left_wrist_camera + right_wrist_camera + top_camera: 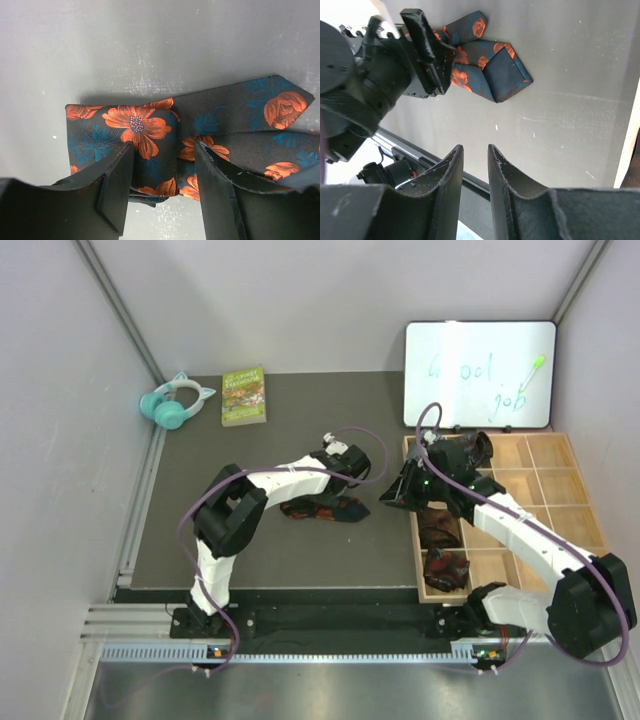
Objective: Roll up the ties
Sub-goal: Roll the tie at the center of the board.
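Top external view: a dark grey table (300,550) inside white walls, with two robot arms mounted at 6 o'clock. A wooden compartment tray (560,480) lies at 3 o'clock, likely there to receive finished rolls. A whiteboard (480,375) leans at 1 o'clock, with "Good job" handwritten on it in blue and green marker.

The left gripper (335,480) reaches to the table's centre. Its fingers (117,185) are open around the folded end of the floral tie (320,508), which is black with orange flowers and teal leaves. The tie lies flat on the table, and its pointed tip trails toward 3 o'clock in the left wrist view. It appears to be letting go of the fold so rolling can begin.

The right gripper (395,495) hovers just beside the tie at its 3 o'clock. Its fingers (502,170) are slightly apart and hold nothing, seemingly waiting to help.

Two rolled ties (438,528), dark brown and maroon, sit in tray compartments at 4 o'clock.

A green book (243,395) lies at 11 o'clock, its title too small to read. Teal cat-ear headphones (175,405) rest just beside the book, at 10 o'clock.
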Robot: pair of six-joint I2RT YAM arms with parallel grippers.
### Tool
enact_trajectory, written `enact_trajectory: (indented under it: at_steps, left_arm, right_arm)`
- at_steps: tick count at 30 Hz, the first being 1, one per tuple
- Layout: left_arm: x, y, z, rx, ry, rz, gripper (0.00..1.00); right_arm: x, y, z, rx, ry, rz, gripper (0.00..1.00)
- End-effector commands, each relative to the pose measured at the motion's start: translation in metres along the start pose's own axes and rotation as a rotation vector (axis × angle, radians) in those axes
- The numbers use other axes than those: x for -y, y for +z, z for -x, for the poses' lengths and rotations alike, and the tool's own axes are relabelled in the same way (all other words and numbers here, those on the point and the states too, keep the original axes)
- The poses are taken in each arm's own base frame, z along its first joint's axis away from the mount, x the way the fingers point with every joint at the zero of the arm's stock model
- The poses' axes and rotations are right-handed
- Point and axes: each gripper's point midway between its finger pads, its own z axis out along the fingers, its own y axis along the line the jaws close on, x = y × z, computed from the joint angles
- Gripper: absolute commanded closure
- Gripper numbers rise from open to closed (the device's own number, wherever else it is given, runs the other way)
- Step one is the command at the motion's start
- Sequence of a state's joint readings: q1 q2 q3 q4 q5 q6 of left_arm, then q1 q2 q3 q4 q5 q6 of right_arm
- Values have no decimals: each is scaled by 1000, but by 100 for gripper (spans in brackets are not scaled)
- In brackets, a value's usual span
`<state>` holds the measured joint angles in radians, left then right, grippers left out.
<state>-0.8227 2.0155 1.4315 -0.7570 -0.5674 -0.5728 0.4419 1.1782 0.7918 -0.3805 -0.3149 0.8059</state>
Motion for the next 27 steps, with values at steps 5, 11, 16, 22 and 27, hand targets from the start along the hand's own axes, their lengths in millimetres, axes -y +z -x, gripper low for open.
enact_trajectory:
  at_steps: [5, 11, 16, 22, 27]
  left_arm:
    - [-6, -33, 20, 54, -107, -155, 41]
    - [-24, -58, 31, 81, -175, -314, 39]
    - [-52, -80, 37, 138, -276, -446, 38]
    - [-101, -66, 16, 119, -399, -468, 39]
    - [-121, -56, 14, 145, -547, -586, 40]
  right_arm:
    - [-13, 1, 15, 48, -5, 50, 73]
    - [-37, 13, 10, 4, -47, 73, 73]
    - [-57, 35, 5, -45, -76, 74, 71]
    - [-110, 53, 3, -85, -127, 141, 68]
    - [-139, 84, -16, -173, -144, 173, 68]
